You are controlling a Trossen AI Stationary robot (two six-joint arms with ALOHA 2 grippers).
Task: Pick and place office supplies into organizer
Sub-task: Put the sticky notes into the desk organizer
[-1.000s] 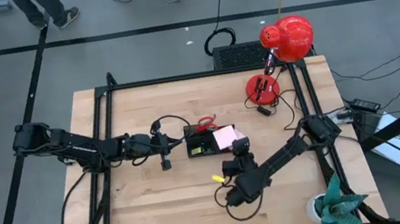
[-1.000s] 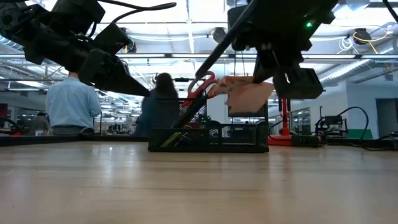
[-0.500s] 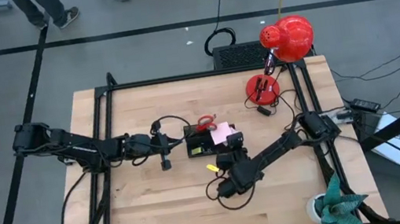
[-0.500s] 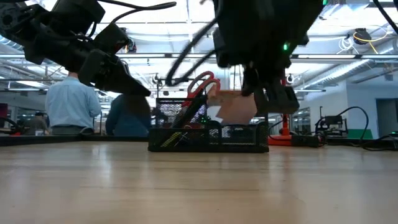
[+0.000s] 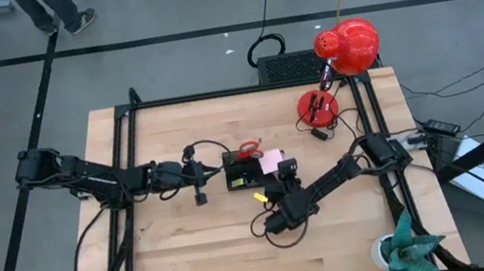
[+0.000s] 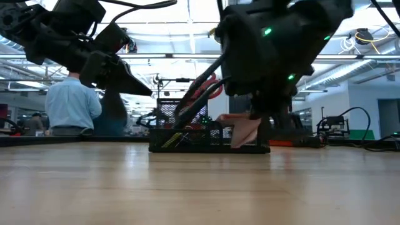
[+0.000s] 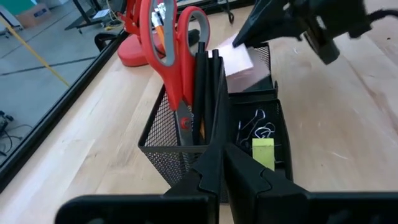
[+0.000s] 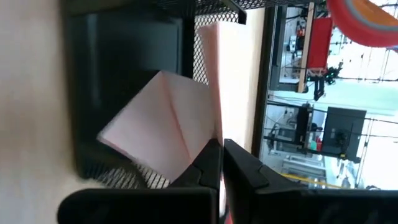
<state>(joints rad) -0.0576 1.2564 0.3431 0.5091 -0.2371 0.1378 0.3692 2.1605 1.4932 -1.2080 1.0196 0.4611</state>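
Organizer: the black wire-mesh organizer sits mid-bench, its low tray joined to a taller cup at the far left.
Contents: red-handled scissors and thin black pens stand in the cup; tiny black clips and a small yellow piece lie in a tray compartment.
Right end effector: the right end effector is at the organizer's right end, fingers pinched shut on the pink sticky-note pad, whose sheets fan open over the right-hand compartment.
Left end effector: the left end effector hovers just left of the organizer, fingers pressed together, gripping nothing.
Around: a red desk lamp stands at the far right; its base is well apart from the organizer.
In the way: in the low view the right arm covers much of the organizer's right half.
Change: a second ago the pad hung high above the tray to its right; now it is down at the rim. The left arm has not moved.
Bench: pale wood planks in a black frame.
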